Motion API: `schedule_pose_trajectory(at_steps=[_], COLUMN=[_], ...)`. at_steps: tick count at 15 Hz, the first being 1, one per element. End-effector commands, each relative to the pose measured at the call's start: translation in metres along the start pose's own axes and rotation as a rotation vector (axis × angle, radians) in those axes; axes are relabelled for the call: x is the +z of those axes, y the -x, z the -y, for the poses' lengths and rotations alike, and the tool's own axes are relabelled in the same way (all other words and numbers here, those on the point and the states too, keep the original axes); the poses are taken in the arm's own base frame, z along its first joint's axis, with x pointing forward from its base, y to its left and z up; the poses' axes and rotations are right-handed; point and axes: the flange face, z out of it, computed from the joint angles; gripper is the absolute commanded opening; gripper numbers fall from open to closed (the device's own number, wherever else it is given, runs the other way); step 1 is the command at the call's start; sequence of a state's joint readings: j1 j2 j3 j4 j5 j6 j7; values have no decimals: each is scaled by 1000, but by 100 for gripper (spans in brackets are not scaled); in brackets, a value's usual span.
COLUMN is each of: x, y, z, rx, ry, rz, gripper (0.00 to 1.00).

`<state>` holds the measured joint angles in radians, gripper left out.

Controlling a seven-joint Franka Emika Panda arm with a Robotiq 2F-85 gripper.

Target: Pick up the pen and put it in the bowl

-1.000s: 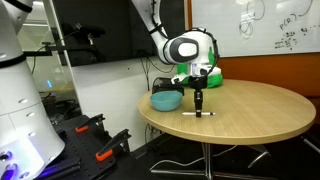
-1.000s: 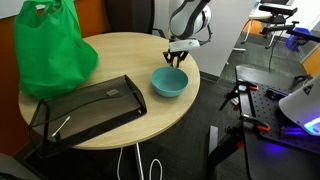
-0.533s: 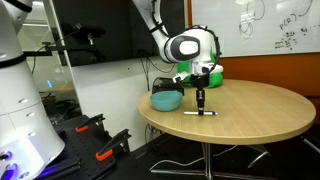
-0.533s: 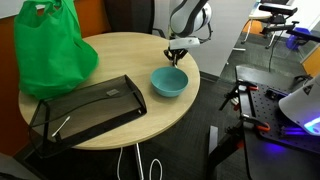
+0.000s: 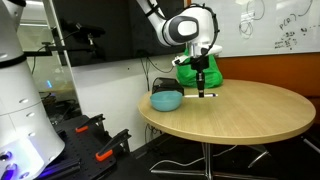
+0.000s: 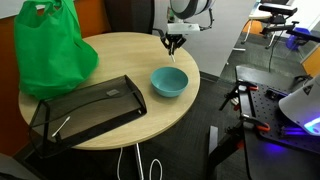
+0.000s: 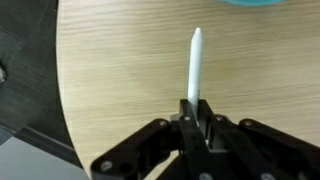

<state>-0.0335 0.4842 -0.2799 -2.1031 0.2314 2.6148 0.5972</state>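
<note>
My gripper (image 5: 201,90) is shut on the thin white pen (image 5: 207,94) and holds it level above the round wooden table (image 5: 240,115), to the right of the light-blue bowl (image 5: 166,100). In the wrist view the pen (image 7: 195,62) sticks out from between the shut fingers (image 7: 194,112), and the bowl's rim (image 7: 250,3) shows at the top edge. In an exterior view the gripper (image 6: 175,43) hangs above the table beyond the bowl (image 6: 169,82); the white pen can be seen between the fingers there.
A bright green bag (image 6: 52,45) stands on the table and also shows behind the gripper (image 5: 212,72). A black wire tray (image 6: 85,108) lies near the table edge. Robot stands and orange clamps are beside the table.
The gripper has closed on the pen and risen; the pen, which lay on the table a second ago, now hangs in the air.
</note>
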Motion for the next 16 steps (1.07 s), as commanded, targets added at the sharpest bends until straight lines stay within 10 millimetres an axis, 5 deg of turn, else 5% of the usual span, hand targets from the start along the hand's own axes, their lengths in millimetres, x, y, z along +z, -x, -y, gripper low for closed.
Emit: schedule_pose_trajectory(at_steps=[1, 6, 13, 14, 16], x=[-26, -41, -22, -19, -17], y=[29, 84, 155, 158, 159], z=[5, 27, 38, 39, 36], rx=[-11, -118, -221, -216, -210], ry=[-29, -62, -44, -33, -36], rz=[34, 99, 195, 196, 212], gripper=[3, 3, 3, 37, 45])
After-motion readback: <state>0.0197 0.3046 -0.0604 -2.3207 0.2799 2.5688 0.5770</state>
